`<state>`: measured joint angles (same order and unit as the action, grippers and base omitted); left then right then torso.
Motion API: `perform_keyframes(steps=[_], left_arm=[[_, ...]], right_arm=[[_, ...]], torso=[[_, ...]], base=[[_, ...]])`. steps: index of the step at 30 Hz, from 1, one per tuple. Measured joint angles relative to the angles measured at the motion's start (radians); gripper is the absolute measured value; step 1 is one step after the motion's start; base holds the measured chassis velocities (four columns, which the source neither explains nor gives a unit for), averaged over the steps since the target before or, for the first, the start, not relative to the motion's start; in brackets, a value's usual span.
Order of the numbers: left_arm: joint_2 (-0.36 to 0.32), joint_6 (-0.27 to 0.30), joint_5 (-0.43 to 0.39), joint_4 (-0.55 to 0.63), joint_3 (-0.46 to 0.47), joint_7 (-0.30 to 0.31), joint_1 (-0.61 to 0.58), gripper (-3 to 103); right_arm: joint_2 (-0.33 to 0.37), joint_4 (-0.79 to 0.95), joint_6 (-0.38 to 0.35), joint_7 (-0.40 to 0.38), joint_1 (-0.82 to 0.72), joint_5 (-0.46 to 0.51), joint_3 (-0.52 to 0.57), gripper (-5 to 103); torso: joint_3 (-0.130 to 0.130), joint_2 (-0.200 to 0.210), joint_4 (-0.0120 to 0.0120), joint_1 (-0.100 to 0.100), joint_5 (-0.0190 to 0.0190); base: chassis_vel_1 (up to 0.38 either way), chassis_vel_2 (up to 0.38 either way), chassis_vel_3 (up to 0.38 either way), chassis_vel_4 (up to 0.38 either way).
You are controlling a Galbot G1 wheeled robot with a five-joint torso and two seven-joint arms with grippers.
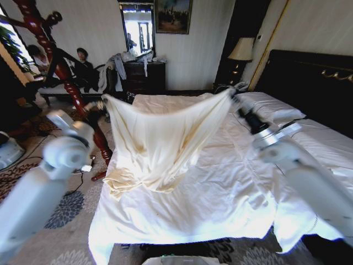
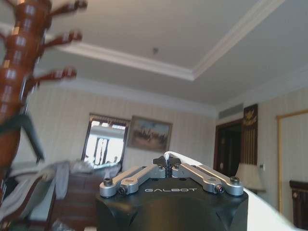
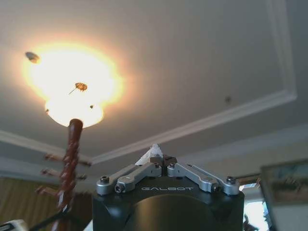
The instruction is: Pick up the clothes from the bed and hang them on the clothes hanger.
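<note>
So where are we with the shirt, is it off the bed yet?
Mostly. The shirt is lifted and stretched between the left gripper and the right gripper, each shut on an upper corner, while its lower edge hangs close to the bed; contact there is unclear. Left to do: getting it onto a hanger. The coat stand rises beside the left arm.

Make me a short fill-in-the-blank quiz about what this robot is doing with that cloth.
1. The cream shirt is held up by ____ end effectors.
2. It hangs spread above the ____.
3. The right end effector grips the shirt's ____ corner as the head view shows it.

Missing words: two; bed; right
</note>
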<state>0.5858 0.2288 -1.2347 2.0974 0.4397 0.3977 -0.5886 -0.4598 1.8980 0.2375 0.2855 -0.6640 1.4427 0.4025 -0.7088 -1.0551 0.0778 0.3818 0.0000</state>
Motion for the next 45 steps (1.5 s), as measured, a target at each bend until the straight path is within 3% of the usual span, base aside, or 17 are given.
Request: perform_keyframes(steps=[1,3,4,7,12,16,18,21,23,25,27,31,34,39,44,45], left_arm=[[-0.013,0.000,-0.016,-0.001,-0.002,-0.001,0.020,0],[-0.073,0.007,-0.092,-0.021,-0.033,-0.004,0.144,0],[-0.073,0.007,-0.092,-0.021,-0.033,-0.004,0.144,0],[-0.133,0.024,-0.182,-0.063,-0.090,-0.023,0.318,0],[-0.165,0.032,-0.246,-0.072,-0.086,-0.024,0.350,0],[-0.173,0.032,-0.231,0.001,-0.054,-0.018,0.238,0],[-0.134,0.032,-0.184,0.071,-0.049,-0.005,0.132,0],[-0.084,0.033,-0.138,0.123,-0.046,0.007,0.041,0],[-0.047,0.035,-0.097,0.157,-0.038,0.012,-0.038,0],[-0.009,0.037,-0.022,0.182,-0.019,0.012,-0.161,0],[-0.001,0.037,-0.008,0.184,-0.014,0.013,-0.183,0],[0.081,0.051,0.076,0.180,0.012,0.014,-0.284,0],[0.108,0.057,0.129,0.160,0.012,0.014,-0.311,0],[0.133,0.066,0.178,0.128,0.019,0.014,-0.351,0],[0.147,0.117,0.172,0.117,0.024,0.047,-0.397,-1],[0.150,0.144,0.155,0.117,0.022,0.060,-0.415,4]], right_arm=[[0.013,0.009,-0.004,-0.029,0.012,0.005,0.006,0],[0.059,0.038,-0.031,-0.164,0.064,0.014,0.020,0],[0.059,0.038,-0.031,-0.164,0.064,0.014,0.020,0],[0.108,0.063,-0.076,-0.299,0.113,0.026,0.030,0],[0.112,0.075,-0.088,-0.317,0.131,0.019,0.038,0],[0.118,0.133,-0.082,-0.303,0.053,-0.024,0.089,0],[0.099,0.186,-0.075,-0.302,-0.063,-0.071,0.140,0],[0.067,0.225,-0.071,-0.299,-0.185,-0.127,0.194,0],[0.026,0.246,-0.069,-0.296,-0.254,-0.169,0.210,0],[-0.059,0.258,-0.066,-0.295,-0.317,-0.224,0.214,0],[-0.085,0.256,-0.066,-0.295,-0.326,-0.235,0.214,0],[-0.219,0.207,-0.065,-0.295,-0.348,-0.331,0.188,0],[-0.253,0.180,-0.066,-0.296,-0.353,-0.371,0.176,0],[-0.258,0.166,-0.090,-0.323,-0.368,-0.404,0.157,0],[-0.206,0.236,-0.161,-0.397,-0.428,-0.377,0.150,0],[-0.183,0.269,-0.180,-0.422,-0.451,-0.351,0.146,0]], torso=[[0.000,0.000,-0.0004,0.000,-0.0003],[0.000,0.000,-0.0004,0.000,-0.0005],[0.000,0.000,-0.0004,0.000,-0.0005],[0.000,0.000,0.0006,0.000,0.0003],[0.000,0.000,-0.0002,0.000,-0.0002],[0.000,0.000,-0.0007,0.000,-0.0003],[0.000,0.000,0.0008,0.000,-0.0003],[0.000,0.000,0.0003,0.000,-0.0004],[0.000,0.000,0.0008,0.000,0.0004],[0.000,0.000,0.0000,0.000,-0.0002],[0.000,0.000,-0.0004,0.000,-0.0001],[0.000,0.000,0.0001,0.000,0.0005],[0.000,0.000,0.0006,0.000,-0.0001],[0.000,0.000,-0.0004,0.000,-0.0001],[0.000,0.000,0.0003,0.000,-0.0001],[0.000,0.000,0.0000,0.000,-0.0003]], base=[[0.000,0.000,0.000,0.000],[0.000,0.000,0.000,0.000],[0.000,0.000,0.000,0.000],[0.000,0.000,0.000,0.000],[0.000,0.000,0.000,0.000],[0.000,0.000,0.000,0.000],[0.000,0.000,0.000,0.000],[0.000,0.000,0.000,0.000],[0.000,0.000,0.000,0.000],[0.000,0.000,0.000,0.000],[0.000,0.000,0.000,0.000],[0.000,0.000,0.000,0.000],[0.000,0.000,0.000,0.000],[0.000,0.000,0.000,0.000],[0.000,0.000,0.000,0.000],[0.000,0.000,0.000,0.000]])
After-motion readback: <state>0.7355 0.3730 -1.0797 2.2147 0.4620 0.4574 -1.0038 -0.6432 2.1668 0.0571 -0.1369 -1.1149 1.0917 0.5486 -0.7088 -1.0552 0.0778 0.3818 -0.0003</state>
